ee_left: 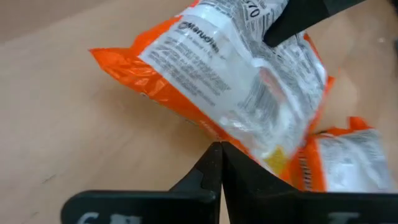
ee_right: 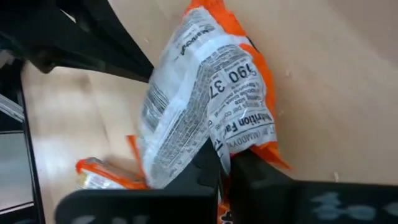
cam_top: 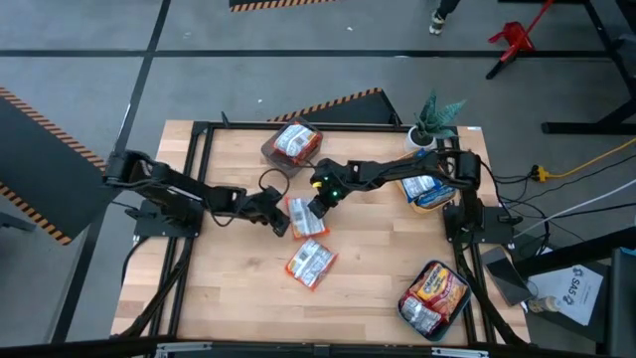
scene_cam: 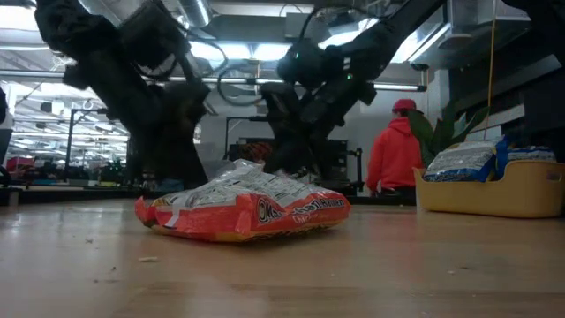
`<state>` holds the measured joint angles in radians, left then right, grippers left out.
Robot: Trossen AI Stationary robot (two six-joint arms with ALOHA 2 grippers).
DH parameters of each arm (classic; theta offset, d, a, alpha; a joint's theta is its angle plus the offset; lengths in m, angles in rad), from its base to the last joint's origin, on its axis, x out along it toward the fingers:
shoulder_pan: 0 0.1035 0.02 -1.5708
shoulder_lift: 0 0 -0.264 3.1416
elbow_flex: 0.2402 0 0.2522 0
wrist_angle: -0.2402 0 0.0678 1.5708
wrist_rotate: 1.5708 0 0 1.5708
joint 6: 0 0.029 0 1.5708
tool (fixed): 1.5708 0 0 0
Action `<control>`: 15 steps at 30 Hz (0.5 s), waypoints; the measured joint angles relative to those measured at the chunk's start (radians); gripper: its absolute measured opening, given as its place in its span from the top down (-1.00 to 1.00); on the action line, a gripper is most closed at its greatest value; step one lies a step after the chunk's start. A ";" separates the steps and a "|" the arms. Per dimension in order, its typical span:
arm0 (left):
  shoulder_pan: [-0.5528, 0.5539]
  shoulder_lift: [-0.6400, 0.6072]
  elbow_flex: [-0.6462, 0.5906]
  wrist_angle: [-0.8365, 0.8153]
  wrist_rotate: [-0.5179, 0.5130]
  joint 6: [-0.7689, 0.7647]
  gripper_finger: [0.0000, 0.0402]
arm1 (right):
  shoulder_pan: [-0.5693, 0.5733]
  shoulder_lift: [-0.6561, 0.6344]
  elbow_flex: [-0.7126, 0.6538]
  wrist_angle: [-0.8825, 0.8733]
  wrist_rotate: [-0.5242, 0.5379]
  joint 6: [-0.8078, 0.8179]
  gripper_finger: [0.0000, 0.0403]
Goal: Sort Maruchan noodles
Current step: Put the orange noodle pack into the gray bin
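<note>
You are picking up an orange noodle packet (cam_top: 306,216) at the middle of the desk (cam_top: 238,298): the right fingers (ee_right: 222,163) are pinching shut on the packet's far edge. The left fingers (ee_left: 221,163) are closed on nothing, their tips just beside the same packet. A second packet (cam_top: 312,263) is lying close by. Next you are likely lifting it clear and carrying it to a bin; the bare wood around the fingers is giving open room.

Grey floor (cam_top: 298,50) with hazard-striped tape (cam_top: 343,99), ceiling strip lights (scene_cam: 256,49)
</note>
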<state>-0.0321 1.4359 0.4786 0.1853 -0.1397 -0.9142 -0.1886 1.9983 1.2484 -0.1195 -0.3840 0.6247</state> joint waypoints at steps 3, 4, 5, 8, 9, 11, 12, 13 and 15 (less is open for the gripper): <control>0.007 -0.091 0.000 -0.077 0.003 0.000 1.00 | 0.000 -0.042 0.000 0.003 0.027 0.000 1.00; 0.009 -0.122 0.000 -0.100 0.003 0.000 1.00 | 0.000 -0.057 0.000 0.002 0.037 0.000 1.00; 0.009 -0.154 0.000 -0.126 0.000 0.000 1.00 | 0.000 -0.074 0.000 0.006 0.050 0.001 1.00; 0.009 -0.246 0.001 -0.196 -0.018 -0.002 1.00 | 0.000 -0.118 0.000 0.032 0.113 0.004 1.00; 0.009 -0.276 0.001 -0.218 -0.030 -0.007 1.00 | -0.001 -0.128 0.000 0.042 0.139 0.004 1.00; 0.009 -0.332 0.002 -0.262 -0.063 -0.023 1.00 | -0.010 -0.142 0.008 0.074 0.181 0.004 1.00; 0.009 -0.359 0.002 -0.283 -0.080 -0.026 1.00 | -0.015 -0.144 0.023 0.073 0.195 0.003 1.00; 0.009 -0.383 0.002 -0.303 -0.099 -0.026 1.00 | -0.020 -0.144 0.045 0.075 0.211 -0.004 1.00; 0.009 -0.425 0.002 -0.335 -0.139 -0.026 1.00 | -0.030 -0.144 0.092 0.076 0.255 -0.048 1.00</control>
<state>-0.0235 1.0112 0.4801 -0.1495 -0.2788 -0.9399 -0.2184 1.8538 1.3400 -0.0437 -0.1291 0.5762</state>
